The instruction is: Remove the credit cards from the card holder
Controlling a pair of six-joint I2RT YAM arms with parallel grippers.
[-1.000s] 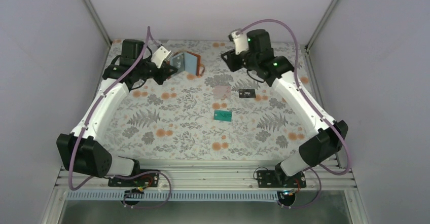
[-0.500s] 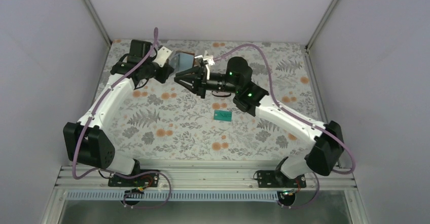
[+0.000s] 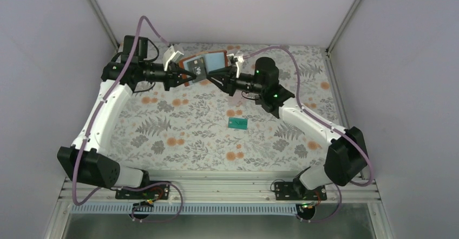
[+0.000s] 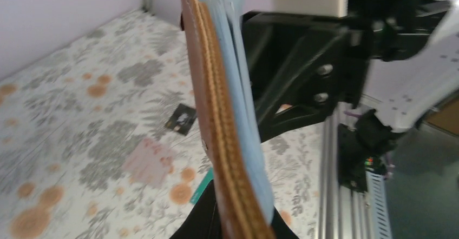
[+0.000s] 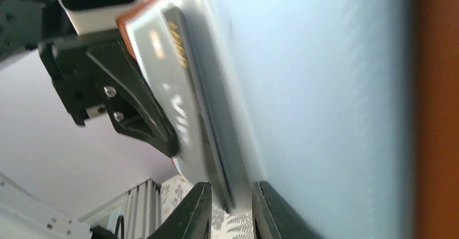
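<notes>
My left gripper (image 3: 188, 75) is shut on the card holder (image 3: 210, 61), which hangs open above the table's far middle, rust-brown outside (image 4: 214, 120) and pale blue-grey inside (image 5: 325, 87). A grey card (image 3: 195, 67) with white lettering sits in its left pocket. My right gripper (image 3: 210, 77) meets it from the right, and in the right wrist view its fingers (image 5: 230, 209) are part open around the lower corner of that grey card (image 5: 178, 104). On the table lie a pale pink card (image 4: 149, 160), a black card (image 4: 181, 118) and a teal card (image 3: 237, 123).
The floral table cover (image 3: 178, 141) spans the workspace. Grey walls stand on three sides, with metal posts (image 3: 343, 17) at the back corners. The aluminium base rail (image 3: 216, 187) runs along the near edge. My right forearm (image 3: 303, 117) crosses above the pink and black cards.
My right arm has swung from the back right across to the holder and narrowed its jaws around the grey card. My left arm has lifted and turned the open holder to face upward.
</notes>
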